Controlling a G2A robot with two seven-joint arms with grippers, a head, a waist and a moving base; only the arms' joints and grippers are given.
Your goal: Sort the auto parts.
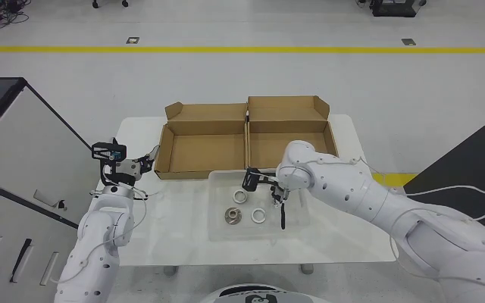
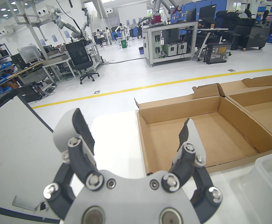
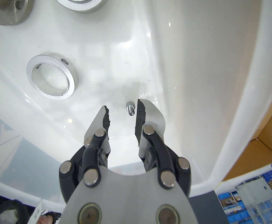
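Note:
A clear plastic tray [image 1: 297, 221] on the white table holds the parts: two silver rings [image 1: 238, 195] [image 1: 258, 216] and a flanged metal hub [image 1: 231, 217]. My right gripper [image 1: 279, 206] is down inside the tray [image 3: 201, 84], open. A small bolt [image 3: 130, 108] lies on the tray floor between its fingertips, close to one pad [image 3: 140, 114]. One silver ring [image 3: 52, 77] lies off to the side of the right gripper [image 3: 122, 105], with a second ring [image 3: 78, 5] and the hub [image 3: 11, 12] farther away. My left gripper [image 1: 144, 165] [image 2: 132, 116] hovers open and empty beside the left cardboard box [image 2: 191, 135].
Two open cardboard boxes [image 1: 201, 150] [image 1: 288, 138] stand side by side behind the tray, both empty. A grey panel [image 1: 38, 144] stands close to the table's left side. Bare table [image 1: 167, 220] lies left of the tray.

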